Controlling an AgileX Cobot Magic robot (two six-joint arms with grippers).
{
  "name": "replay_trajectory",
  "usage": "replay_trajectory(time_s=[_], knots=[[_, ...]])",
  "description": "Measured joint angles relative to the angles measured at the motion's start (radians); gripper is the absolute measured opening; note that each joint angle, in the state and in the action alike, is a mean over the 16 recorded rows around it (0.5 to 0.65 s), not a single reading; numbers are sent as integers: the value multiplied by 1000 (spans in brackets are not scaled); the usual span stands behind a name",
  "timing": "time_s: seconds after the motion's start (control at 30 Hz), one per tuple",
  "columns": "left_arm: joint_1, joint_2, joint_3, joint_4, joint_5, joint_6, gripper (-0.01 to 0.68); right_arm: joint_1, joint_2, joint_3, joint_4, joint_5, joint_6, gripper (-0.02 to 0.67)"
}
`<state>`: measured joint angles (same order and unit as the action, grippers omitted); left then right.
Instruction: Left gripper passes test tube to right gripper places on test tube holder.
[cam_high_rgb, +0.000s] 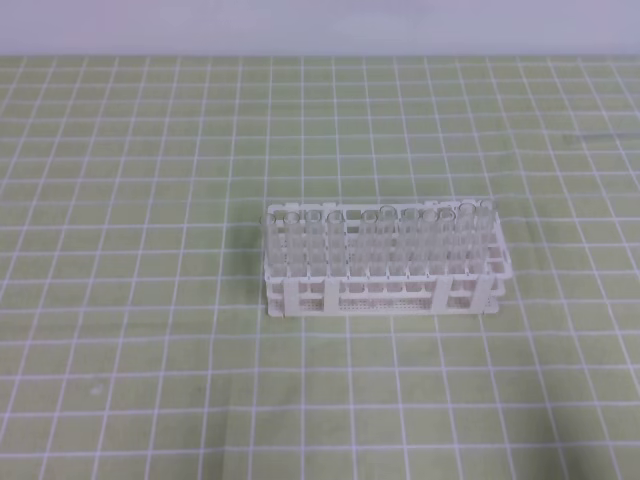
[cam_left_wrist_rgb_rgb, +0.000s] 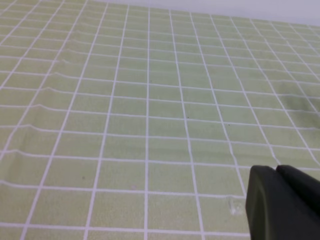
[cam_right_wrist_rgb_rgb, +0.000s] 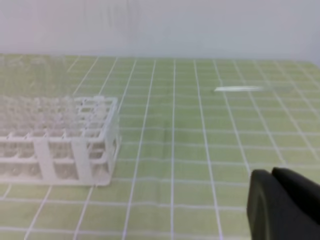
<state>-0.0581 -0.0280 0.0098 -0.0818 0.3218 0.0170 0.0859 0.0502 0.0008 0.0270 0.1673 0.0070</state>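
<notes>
The white test tube holder (cam_high_rgb: 385, 262) stands mid-mat with several clear tubes upright in it. It also fills the left of the right wrist view (cam_right_wrist_rgb_rgb: 60, 145). A lone clear test tube (cam_right_wrist_rgb_rgb: 240, 89) lies flat on the green grid mat beyond and to the right of the holder. It shows only faintly at the far right of the high view (cam_high_rgb: 600, 136). Neither arm reaches into the high view. My left gripper (cam_left_wrist_rgb_rgb: 276, 169) is shut with nothing in it, over bare mat. My right gripper (cam_right_wrist_rgb_rgb: 271, 172) is also shut and holds nothing, well short of the tube.
The green grid mat (cam_high_rgb: 150, 350) covers the table up to a pale wall at the back. In the left wrist view the mat is slightly rippled on the left (cam_left_wrist_rgb_rgb: 45, 107).
</notes>
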Motion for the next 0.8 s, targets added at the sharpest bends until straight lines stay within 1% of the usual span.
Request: replay_trajectory(time_s=[0.23,0.4,0.8], knots=[[0,0,0,0,0,-1,-3,0,-32,0,81,77,-58,-16],[0,-2,1,0,-1,-2,-2,0,-54,0,88,108,-63,-16],[0,2,-1,0,2,-2,-3,0,-58,0,89,111,-65,-16]])
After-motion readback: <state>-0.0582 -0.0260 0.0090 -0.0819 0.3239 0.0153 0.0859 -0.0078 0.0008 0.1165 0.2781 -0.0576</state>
